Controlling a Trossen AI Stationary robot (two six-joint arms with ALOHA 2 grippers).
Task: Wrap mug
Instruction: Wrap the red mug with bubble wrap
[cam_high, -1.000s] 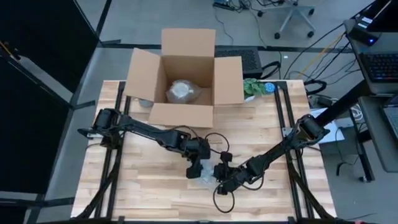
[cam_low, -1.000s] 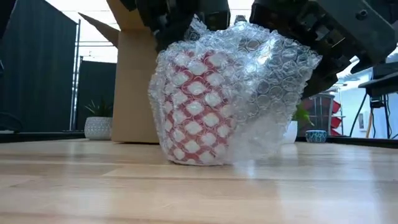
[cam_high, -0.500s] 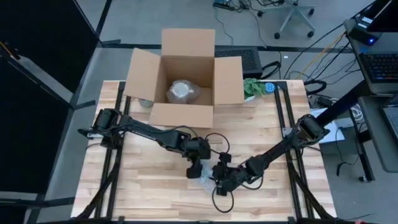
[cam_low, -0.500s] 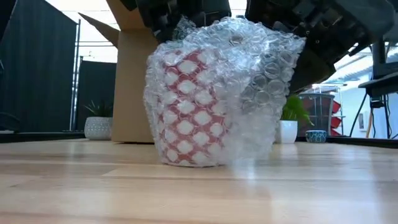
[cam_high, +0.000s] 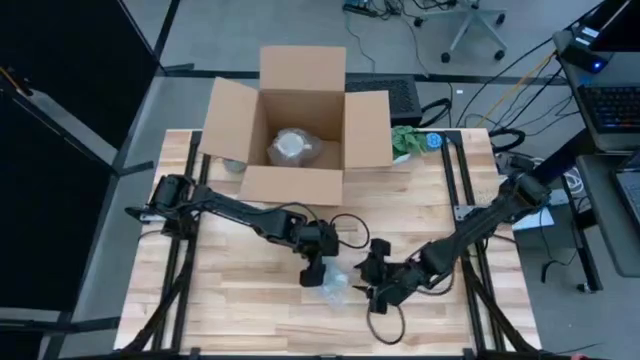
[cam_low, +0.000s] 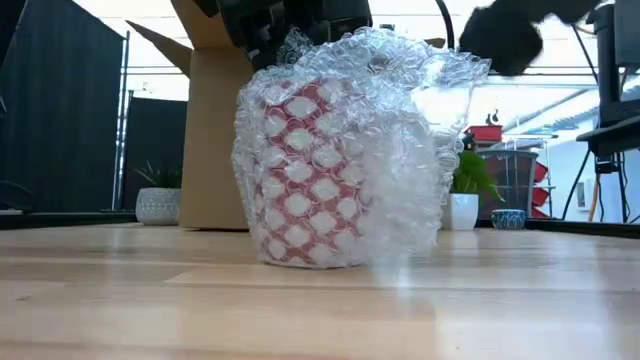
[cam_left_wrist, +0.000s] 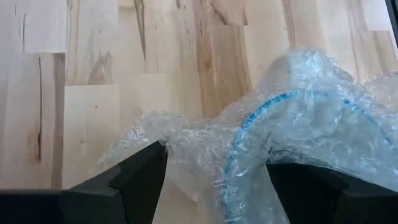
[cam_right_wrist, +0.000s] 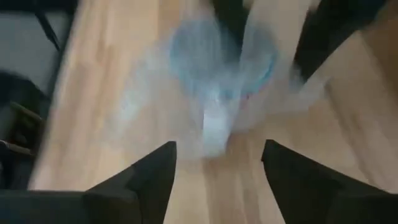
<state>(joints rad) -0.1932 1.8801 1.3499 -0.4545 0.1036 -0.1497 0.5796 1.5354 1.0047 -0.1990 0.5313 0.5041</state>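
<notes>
A red-and-white patterned mug (cam_low: 300, 170) with a blue inside (cam_right_wrist: 217, 53) stands upright on the wooden table (cam_high: 240, 290), near its front middle. Clear bubble wrap (cam_low: 400, 150) is folded around and over it. My left gripper (cam_high: 315, 268) reaches down onto the mug's top from its left side and is shut on the wrap there. My right gripper (cam_high: 372, 287) hangs open a little to the right of the mug, with nothing between its fingers (cam_right_wrist: 143, 180). It shows as a dark blur (cam_low: 505, 40) in the low view. My left gripper has a bunch of bubble wrap at the mug's blue rim (cam_left_wrist: 233, 162) between its two fingers (cam_left_wrist: 140, 174), coming from above and slanting from the table's left. How many layers it has, I cannot tell. The mug stands on its base on the table.
An open cardboard box (cam_high: 300, 120) stands at the far edge with a wrapped item (cam_high: 290, 147) inside. Small plant pots (cam_high: 415, 140) sit to the box's right. Black cables (cam_high: 345, 222) loop above the arms. Bare wood lies to the left and front.
My right gripper first pressed the wrap's loose side leftward over the mug, nudging the bundle slightly left. It then drew back toward the table's right edge and up, leaving the wrap. The wrap stays folded over the mug. My left gripper has kept still.
</notes>
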